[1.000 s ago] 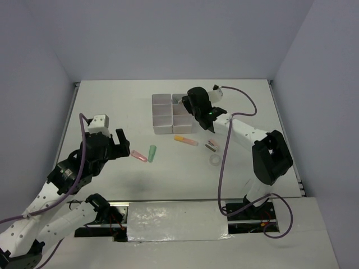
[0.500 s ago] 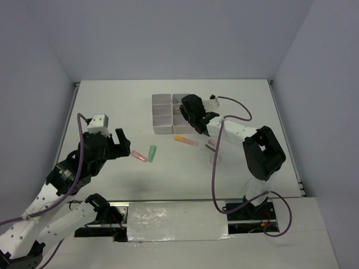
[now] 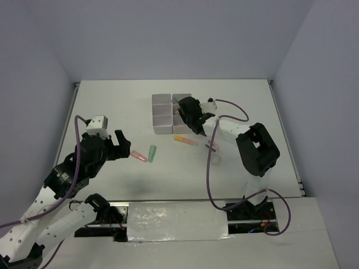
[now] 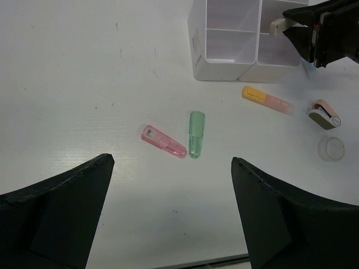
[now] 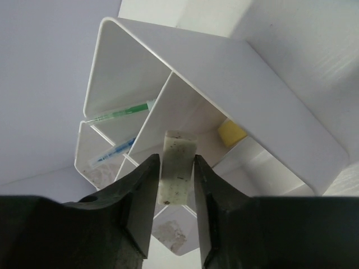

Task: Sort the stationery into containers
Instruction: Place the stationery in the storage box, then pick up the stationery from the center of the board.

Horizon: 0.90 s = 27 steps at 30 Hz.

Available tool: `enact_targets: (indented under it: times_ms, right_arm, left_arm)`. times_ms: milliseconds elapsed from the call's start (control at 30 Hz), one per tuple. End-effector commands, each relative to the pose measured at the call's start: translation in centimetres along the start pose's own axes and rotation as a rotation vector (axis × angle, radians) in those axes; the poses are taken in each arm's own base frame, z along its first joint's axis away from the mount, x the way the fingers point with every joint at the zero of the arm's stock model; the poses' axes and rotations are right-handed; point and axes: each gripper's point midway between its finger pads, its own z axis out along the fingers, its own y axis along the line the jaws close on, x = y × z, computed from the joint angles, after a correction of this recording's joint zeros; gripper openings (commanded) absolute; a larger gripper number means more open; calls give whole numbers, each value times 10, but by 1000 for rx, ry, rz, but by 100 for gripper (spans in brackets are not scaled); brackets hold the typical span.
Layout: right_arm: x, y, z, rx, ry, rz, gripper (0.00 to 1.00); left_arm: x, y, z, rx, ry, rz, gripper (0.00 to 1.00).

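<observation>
The left gripper (image 4: 171,162) gapes wide above the pink marker (image 4: 162,141). The right gripper (image 5: 176,168) pinches the eraser block (image 5: 179,148) over the containers (image 5: 235,84), long axis along its fingers, tip pointing into them; its near end shows between the fingers.

I've got a white table (image 3: 112,106) boxed in on three sides: back wall (image 3: 168,33), left wall (image 3: 28,84), right wall (image 3: 320,84). All three are plain pale lavender-grey panels. Thin grey edging (image 3: 288,143) runs along the table's right side, same on the left. The near edge carries a crinkled shiny sheet (image 3: 174,219). Light looks soft and even, shadows faint. My left wrist view shows a few small dark specks (image 4: 120,53) on the tabletop.
</observation>
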Motion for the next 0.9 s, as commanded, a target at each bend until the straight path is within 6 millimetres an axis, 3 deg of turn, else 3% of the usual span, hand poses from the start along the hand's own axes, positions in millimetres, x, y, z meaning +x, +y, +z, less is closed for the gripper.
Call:
enact_targets:
  times_ms: [0, 167, 333, 433, 533, 567, 600, 633, 700, 733, 767, 833, 867]
  right_arm:
    - [-10, 28, -3, -53, -46, 30, 41]
    - [-10, 36, -4, -74, -43, 17, 50]
    - [-13, 44, -10, -99, -37, -6, 51]
    - [-17, 62, -27, -176, -37, -66, 51]
    - [-25, 97, -63, -361, -30, -246, 52]
    - [-25, 112, -86, -458, 7, -383, 53]
    - [-25, 116, -97, -491, 24, -465, 56]
    - [-31, 111, -111, -505, 28, -637, 58]
    - [-23, 99, -129, -542, 101, -793, 59]
    - [-31, 97, -146, -580, 95, -885, 62]
    - [-25, 71, -147, -562, 144, -948, 64]
    - [-35, 51, -164, -569, 150, -1043, 74]
    - [-32, 30, -164, -552, 189, -1084, 76]
  left_arm:
    - [-8, -6, -1, 38, -35, 1, 99]
    - [-9, -7, -2, 44, -38, 3, 99]
    - [-8, -7, -2, 46, -34, 8, 99]
    - [-9, -6, -2, 40, -39, 7, 99]
    - [-9, -4, -2, 31, -42, 6, 99]
    - [-10, -3, -3, 27, -45, 4, 99]
    - [-11, -2, -3, 20, -47, -1, 99]
    - [-11, 0, -3, 8, -47, -2, 99]
    - [-12, 0, -4, 6, -51, -9, 99]
    - [-12, 1, -4, 3, -54, -10, 99]
    - [-13, 1, -5, 2, -58, -14, 99]
    - [-14, 6, -5, -20, -60, -21, 99]
    - [-14, 7, -5, -28, -62, -24, 99]
